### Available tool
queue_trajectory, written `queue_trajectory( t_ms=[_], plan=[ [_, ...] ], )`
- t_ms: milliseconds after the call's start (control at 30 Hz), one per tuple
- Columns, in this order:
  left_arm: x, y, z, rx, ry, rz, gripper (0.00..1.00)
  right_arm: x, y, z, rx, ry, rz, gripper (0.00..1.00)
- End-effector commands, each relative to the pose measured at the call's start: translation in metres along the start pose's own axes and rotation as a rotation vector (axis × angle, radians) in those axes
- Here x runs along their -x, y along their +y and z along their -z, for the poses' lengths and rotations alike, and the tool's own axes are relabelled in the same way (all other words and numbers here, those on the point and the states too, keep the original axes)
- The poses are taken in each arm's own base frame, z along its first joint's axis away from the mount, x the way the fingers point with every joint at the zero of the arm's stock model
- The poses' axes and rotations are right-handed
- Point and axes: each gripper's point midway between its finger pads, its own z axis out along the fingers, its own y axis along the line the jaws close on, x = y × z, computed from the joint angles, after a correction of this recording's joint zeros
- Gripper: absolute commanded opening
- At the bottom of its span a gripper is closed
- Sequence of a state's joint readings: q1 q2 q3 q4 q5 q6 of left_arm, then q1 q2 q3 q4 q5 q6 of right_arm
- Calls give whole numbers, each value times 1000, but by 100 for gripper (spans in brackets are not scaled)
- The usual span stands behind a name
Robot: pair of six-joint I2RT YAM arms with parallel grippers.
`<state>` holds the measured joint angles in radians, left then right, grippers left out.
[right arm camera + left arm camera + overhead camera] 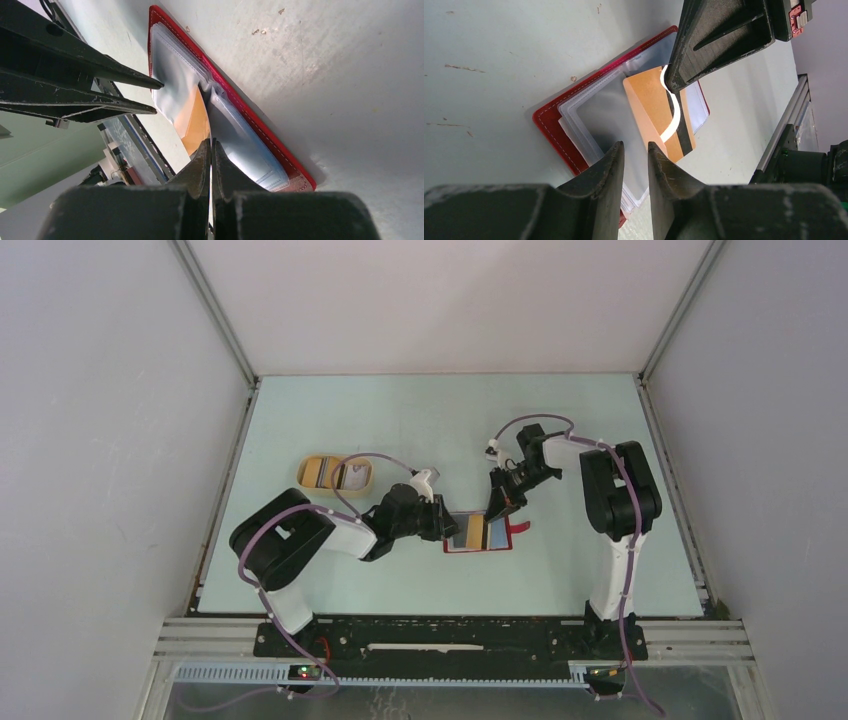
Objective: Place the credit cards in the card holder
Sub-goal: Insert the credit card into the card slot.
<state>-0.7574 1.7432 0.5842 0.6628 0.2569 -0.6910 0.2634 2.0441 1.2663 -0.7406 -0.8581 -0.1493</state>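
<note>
Pinch by right tool on the golden-brown card: jaws pressed together on its outer end, gripping it edge-on to steer the other end flat into a pocket. Hangs low over the right half of the card holder, set to push along the card's length rather than down onto it. Shows the card only part-way in, by the look of it: inner end under the clear sleeves, dark stripe and pinched end outside, slightly bowed at the grip.

Left tool: part spread, tips down at the opposite side of the holder, at the sleeve edges, with nothing plainly clamped between them. Placed so, most likely, to brace the holder against the push and stop it skating across the desk.

Holder itself: open, red cover down, near the middle of the desk, nearer the front edge than the back.

Farther out, toward the left edge and well apart from the holder: tan oval tray with the remaining cards lying inside, handy for later turns.

Risk worth watching: buckling of the card, or a snag on a sleeve lip.
</note>
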Motion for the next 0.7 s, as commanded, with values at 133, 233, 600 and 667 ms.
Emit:
queue_trajectory(
  t_ms=[133,233,600,667],
  plan=[
    [-13,17,-3,69,49,-7,30,10,-1,-9,-31,0,25,0],
    [-13,16,-3,69,49,-8,30,12,2,-13,-26,8,33,0],
    [-9,13,-1,60,40,-10,33,21,8,-21,-12,6,48,6],
    [-6,9,1,55,33,-11,35,23,11,-20,-11,6,65,13]
  ],
)
